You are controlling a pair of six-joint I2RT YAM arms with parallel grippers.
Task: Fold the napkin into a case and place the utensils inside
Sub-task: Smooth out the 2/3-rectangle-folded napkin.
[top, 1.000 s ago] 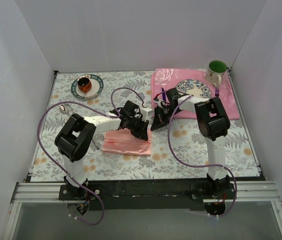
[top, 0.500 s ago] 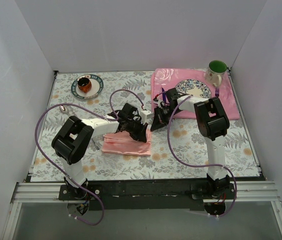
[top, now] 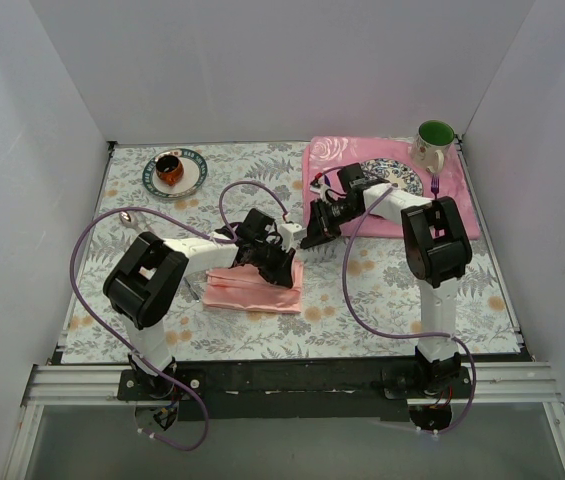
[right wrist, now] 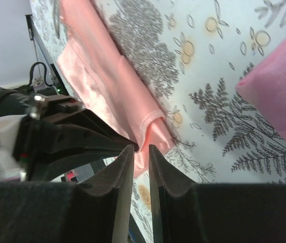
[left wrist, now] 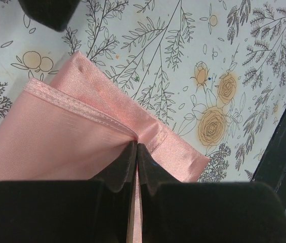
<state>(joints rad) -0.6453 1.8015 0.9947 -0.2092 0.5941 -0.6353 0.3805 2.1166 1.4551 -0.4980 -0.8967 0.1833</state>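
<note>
Plain white walls on 3 sides of a floral-clothed table, even bright light.

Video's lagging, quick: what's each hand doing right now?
Left hand: closed, pinching a fold of the napkin.
Right hand: barely open, holding nothing.

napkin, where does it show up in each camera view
Top external: the napkin lies folded at centre-left, its right end under the left gripper.
Left wrist: the napkin fills the lower left, with its hem pinched in the shut left gripper.
Right wrist: the napkin is a slanting strip at upper left.
Shared landmark: the floral tablecloth bordering it.
</note>
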